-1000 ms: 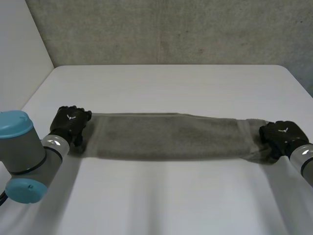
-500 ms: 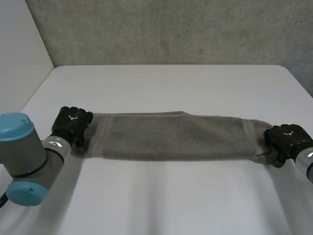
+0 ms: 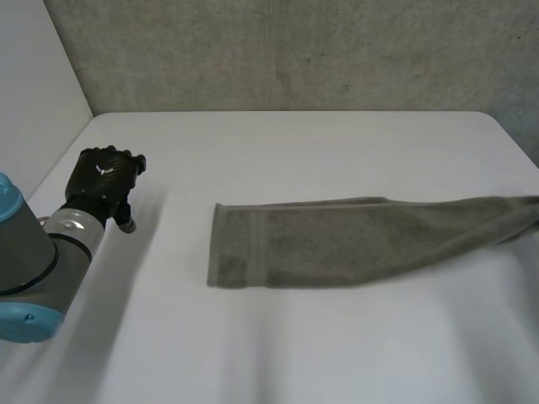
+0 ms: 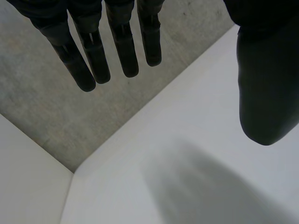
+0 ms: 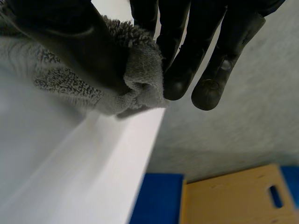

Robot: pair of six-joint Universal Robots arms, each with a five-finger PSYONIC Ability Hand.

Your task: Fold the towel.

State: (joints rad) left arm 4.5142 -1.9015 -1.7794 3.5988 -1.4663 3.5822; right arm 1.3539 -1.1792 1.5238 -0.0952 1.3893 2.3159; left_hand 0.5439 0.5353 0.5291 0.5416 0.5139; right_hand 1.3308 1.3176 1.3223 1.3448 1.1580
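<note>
Head view: one towel (image 3: 362, 240), one left hand (image 3: 103, 177).

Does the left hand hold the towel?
No, the left hand is open and apart from the towel, with bare table between them.

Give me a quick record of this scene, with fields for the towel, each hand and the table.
towel: grey, a long narrow strip lying across the table
left hand: open, fingers straight, holding nothing, apart from the towel
right hand: pinches one end of the towel between thumb and fingers, by the table's edge
table: white
</note>
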